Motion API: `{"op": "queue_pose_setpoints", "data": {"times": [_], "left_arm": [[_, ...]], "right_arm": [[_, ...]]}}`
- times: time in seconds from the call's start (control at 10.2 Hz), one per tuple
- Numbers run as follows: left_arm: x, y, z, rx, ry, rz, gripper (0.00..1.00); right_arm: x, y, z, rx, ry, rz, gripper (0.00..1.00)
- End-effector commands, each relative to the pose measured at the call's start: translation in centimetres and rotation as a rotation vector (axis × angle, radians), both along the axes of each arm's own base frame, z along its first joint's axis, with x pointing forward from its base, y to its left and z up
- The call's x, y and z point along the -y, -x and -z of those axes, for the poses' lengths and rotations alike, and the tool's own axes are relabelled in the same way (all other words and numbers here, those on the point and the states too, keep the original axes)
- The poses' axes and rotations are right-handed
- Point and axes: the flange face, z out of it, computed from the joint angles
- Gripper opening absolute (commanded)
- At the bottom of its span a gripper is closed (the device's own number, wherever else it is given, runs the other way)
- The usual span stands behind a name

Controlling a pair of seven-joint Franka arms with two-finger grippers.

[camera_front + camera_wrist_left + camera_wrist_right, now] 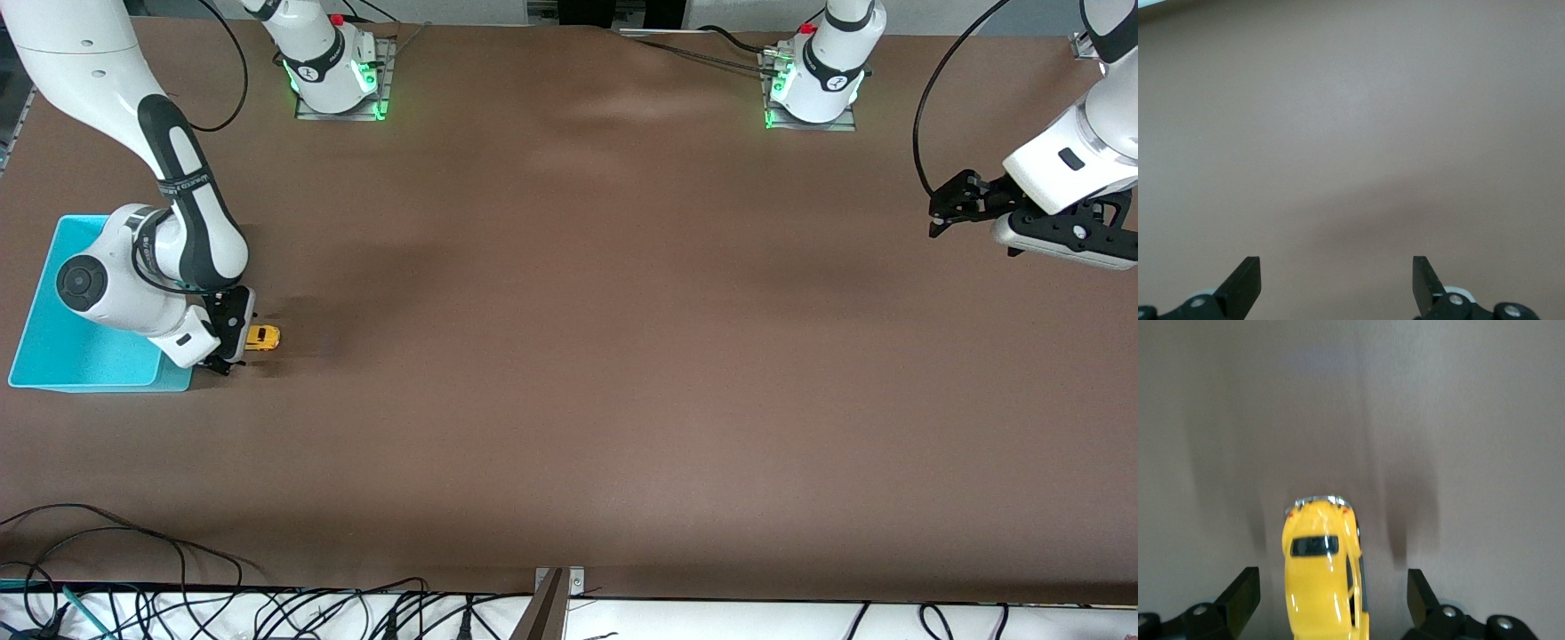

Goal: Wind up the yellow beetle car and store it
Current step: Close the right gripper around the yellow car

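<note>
The yellow beetle car [262, 338] stands on the brown table beside the turquoise bin [53, 338], toward the right arm's end. My right gripper [229, 342] is low at the car, between it and the bin. In the right wrist view the car [1321, 577] lies between the open fingers [1241, 597], with a gap on each side. My left gripper [956, 209] is open and empty, held above the table at the left arm's end, waiting. Its wrist view shows its spread fingertips [1245, 280] over bare table.
The bin stands at the table edge under the right arm's wrist. Cables [133, 569] lie along the table's edge nearest the camera. A metal bracket [556, 604] sits at the middle of that edge.
</note>
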Motion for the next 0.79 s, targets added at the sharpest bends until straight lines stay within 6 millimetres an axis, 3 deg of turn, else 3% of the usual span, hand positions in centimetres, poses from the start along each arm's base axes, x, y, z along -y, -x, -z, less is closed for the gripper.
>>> {"op": "queue_pose_setpoints", "data": {"times": [0.0, 0.1, 0.2, 0.29, 0.49, 0.59, 0.69], "left_arm": [[0.6, -0.1, -0.5, -0.004, 0.022, -0.012, 1.0], [0.6, -0.1, -0.5, -0.004, 0.022, -0.012, 1.0], [0.4, -0.1, -0.4, -0.006, 0.022, -0.015, 1.0], [0.3, -0.1, -0.5, -0.004, 0.022, -0.015, 1.0], [0.5, -0.1, -0.4, -0.006, 0.022, -0.014, 1.0], [0.5, -0.1, -0.5, -0.004, 0.022, -0.013, 1.0], [0.5, -0.1, -0.5, -0.004, 0.022, -0.013, 1.0]], "right_arm": [[-0.3, 0.4, -0.4, 0.017, -0.023, -0.002, 0.87], [-0.3, 0.5, -0.5, 0.016, -0.024, -0.006, 0.77], [0.1, 0.6, -0.3, 0.013, -0.022, -0.01, 0.53], [0.5, 0.6, -0.4, 0.012, -0.021, 0.0, 0.02], [1.2, 0.7, -0.4, 0.012, -0.022, 0.017, 0.0], [1.0, 0.4, -1.2, 0.025, -0.023, 0.017, 0.0], [-0.2, -0.2, -3.7, 0.063, -0.031, 0.003, 0.0]]}}
